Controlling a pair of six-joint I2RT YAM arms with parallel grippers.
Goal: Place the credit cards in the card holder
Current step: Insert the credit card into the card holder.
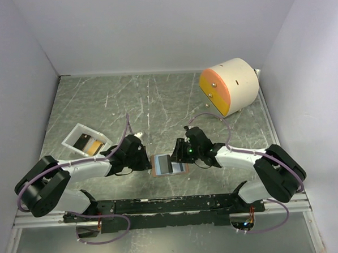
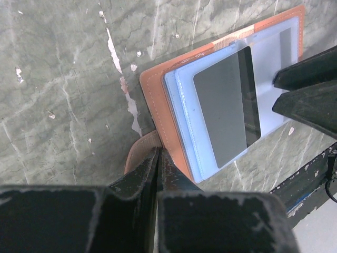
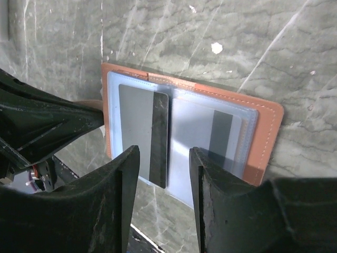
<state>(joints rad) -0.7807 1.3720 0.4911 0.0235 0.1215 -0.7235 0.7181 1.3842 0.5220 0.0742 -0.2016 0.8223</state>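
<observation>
The salmon card holder lies open on the table between my two grippers. A grey card with a dark stripe sits partly inside its clear left sleeve, its right edge sticking out past the sleeve. A second card sits inside the right sleeve. My right gripper is open, one finger on each side of the grey card's lower edge, holding nothing. My left gripper is shut on the holder's salmon strap at its edge. In the left wrist view the grey card lies face up.
A white tray at the left holds a dark card and an orange card. A big cream cylinder with an orange face lies at the back right. White walls enclose the table on three sides.
</observation>
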